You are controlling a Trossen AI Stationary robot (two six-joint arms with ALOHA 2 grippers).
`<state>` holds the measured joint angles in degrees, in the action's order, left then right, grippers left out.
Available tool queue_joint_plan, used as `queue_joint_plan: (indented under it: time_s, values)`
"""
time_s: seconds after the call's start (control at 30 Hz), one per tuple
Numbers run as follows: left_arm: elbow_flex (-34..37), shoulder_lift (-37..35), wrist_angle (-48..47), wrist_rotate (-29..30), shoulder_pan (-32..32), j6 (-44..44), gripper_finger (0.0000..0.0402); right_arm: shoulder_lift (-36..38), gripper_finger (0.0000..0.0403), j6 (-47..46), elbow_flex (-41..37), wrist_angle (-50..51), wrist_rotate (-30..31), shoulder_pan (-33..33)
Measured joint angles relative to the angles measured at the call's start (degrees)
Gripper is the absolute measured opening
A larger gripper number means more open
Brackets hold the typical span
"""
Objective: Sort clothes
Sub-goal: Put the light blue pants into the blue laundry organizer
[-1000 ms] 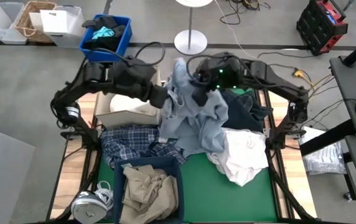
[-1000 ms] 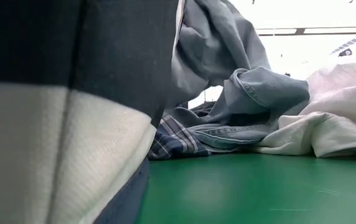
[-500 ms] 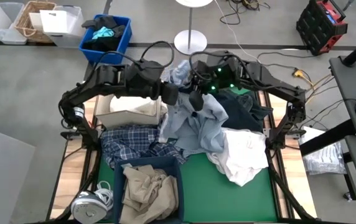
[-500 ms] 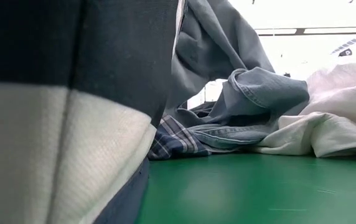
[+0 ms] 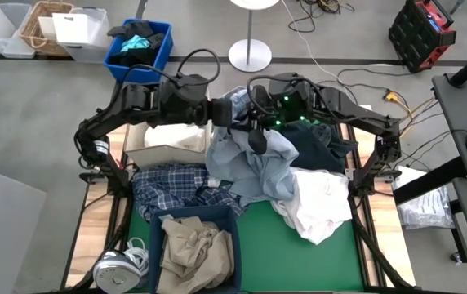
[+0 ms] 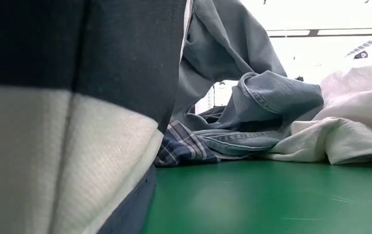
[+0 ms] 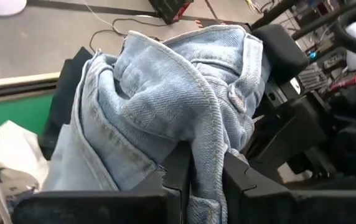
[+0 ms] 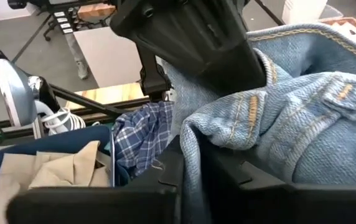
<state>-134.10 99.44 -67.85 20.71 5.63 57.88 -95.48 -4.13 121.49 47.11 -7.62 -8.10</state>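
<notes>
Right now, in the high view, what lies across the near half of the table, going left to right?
Iron → navy bin holding tan trousers → bare green mat → white shirt. The plaid shirt sits just behind the bin, so I leave it out of the order.
</notes>
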Motion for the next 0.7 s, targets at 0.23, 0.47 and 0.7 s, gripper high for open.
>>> queue_joint_plan:
  time_s: [0.23,0.47,0.7]
  values:
    - [0.0,0.0,1.0,2.5,0.3,8.0,0.0032,0.0,0.0159,-3.3,0.0,-0.3,3.7,0.8]
    - [0.0,0.1,6.5,2.9,0.3,14.2,0.0032,-0.5,0.0275,-7.3,-0.4,-0.9,18.1,3.6]
    - [0.0,0.1,8.1,3.7,0.3,15.2,0.0032,-0.9,0.0314,-7.6,-0.6,-5.2,24.0,4.2]
